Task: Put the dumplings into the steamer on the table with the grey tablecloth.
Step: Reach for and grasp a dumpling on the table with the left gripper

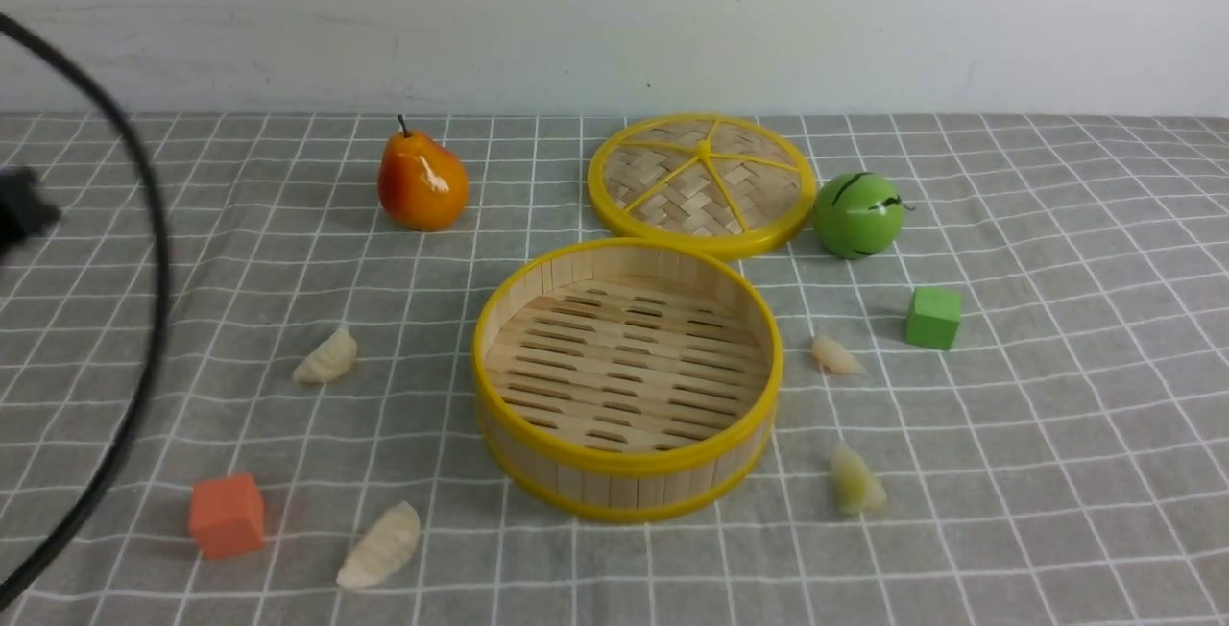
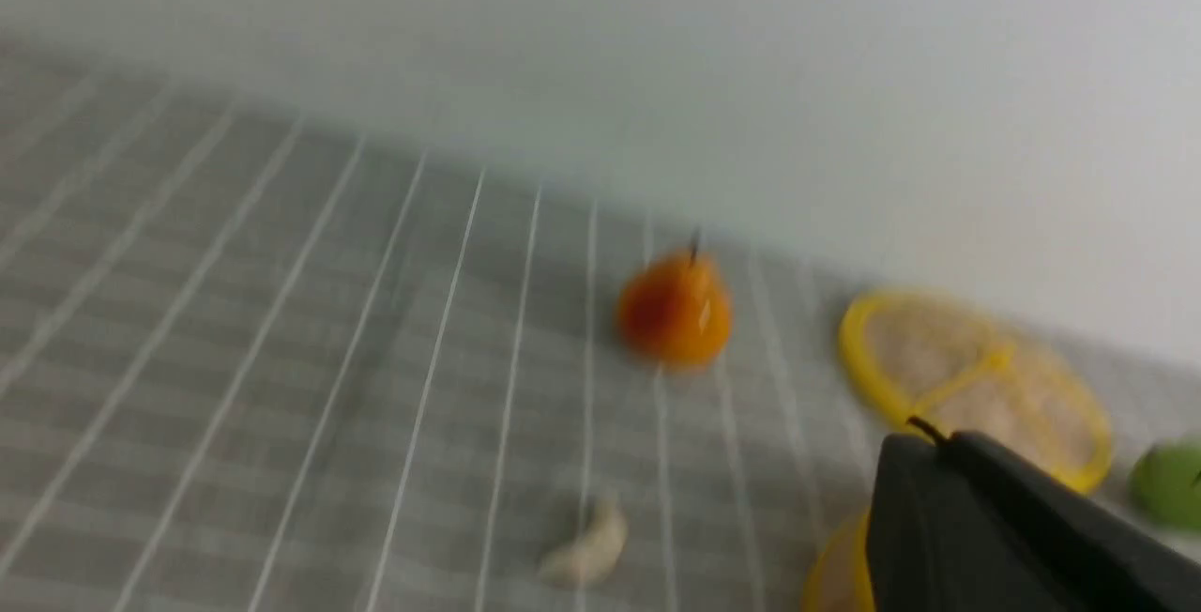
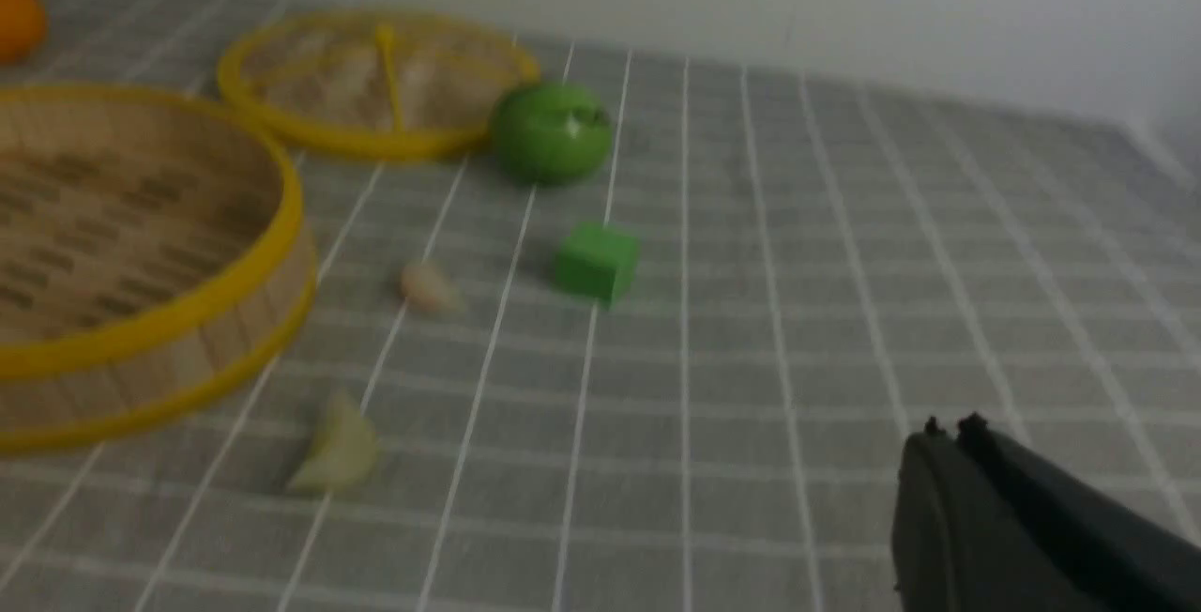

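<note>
Left gripper (image 2: 943, 443): jaws closed, the two dark fingers pressed flat against each other along their length, tips meeting at one seam. Wrist view is blurred.

Right gripper (image 3: 951, 432): jaws closed as well, fingers together, two small nubs side by side at the tips. It shows only in its own wrist view, entering from the frame corner at a slant.

Front view: at the left edge there is a dark, blurred piece of the left arm (image 1: 21, 208). A black cable (image 1: 154, 300) arcs down beside it.
</note>
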